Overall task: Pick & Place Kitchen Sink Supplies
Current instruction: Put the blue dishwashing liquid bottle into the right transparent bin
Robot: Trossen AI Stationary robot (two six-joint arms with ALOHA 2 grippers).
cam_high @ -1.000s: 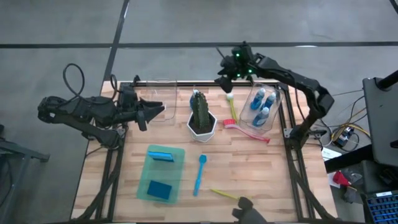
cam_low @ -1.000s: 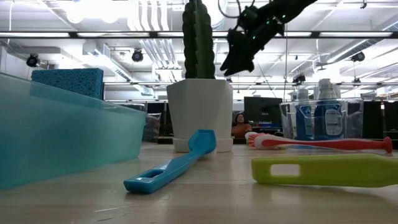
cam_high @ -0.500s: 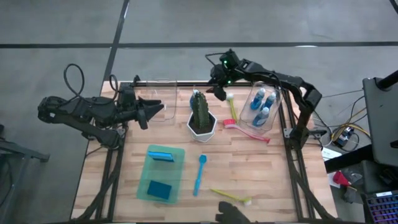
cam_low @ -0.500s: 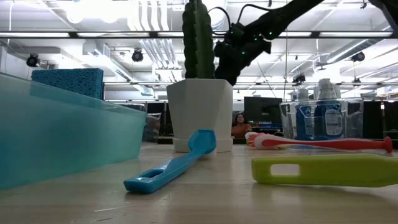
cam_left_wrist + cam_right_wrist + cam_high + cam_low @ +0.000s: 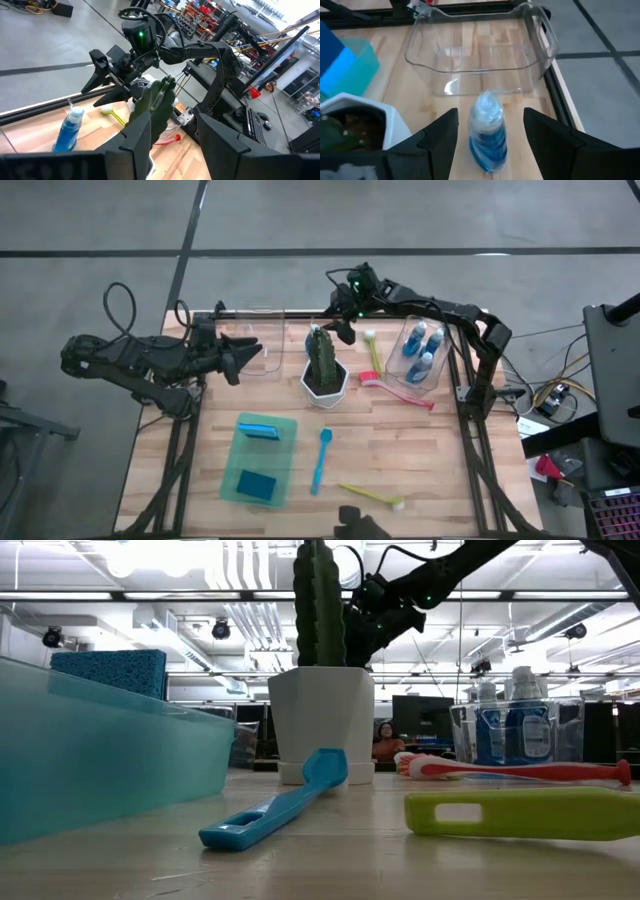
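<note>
A small blue bottle [image 5: 487,132] stands on the table between the cactus [image 5: 323,358] and the far-left clear bin [image 5: 475,55]; it also shows in the left wrist view as the bottle [image 5: 70,127]. My right gripper [image 5: 490,114] is open, reaching in from the far right, its fingers still above and short of the bottle, pointing toward it; in the high view the right gripper [image 5: 342,328] hovers by the cactus. My left gripper [image 5: 250,352] waits open at the left. More blue bottles [image 5: 420,350] sit in the right bin. Two sponges [image 5: 258,484] lie in the green tray [image 5: 285,455].
A blue brush [image 5: 320,460] and a yellow brush [image 5: 370,495] lie near the table's front. A pink brush [image 5: 405,391] and a yellow-handled brush [image 5: 371,348] lie beside the right bin [image 5: 440,365]. The cactus pot [image 5: 320,720] stands close to my right gripper.
My right gripper has swung from above the far edge near the right bin toward the table's left and down, ending beside the cactus with the bottle still ahead of and below its fingers. My left arm has kept still.
</note>
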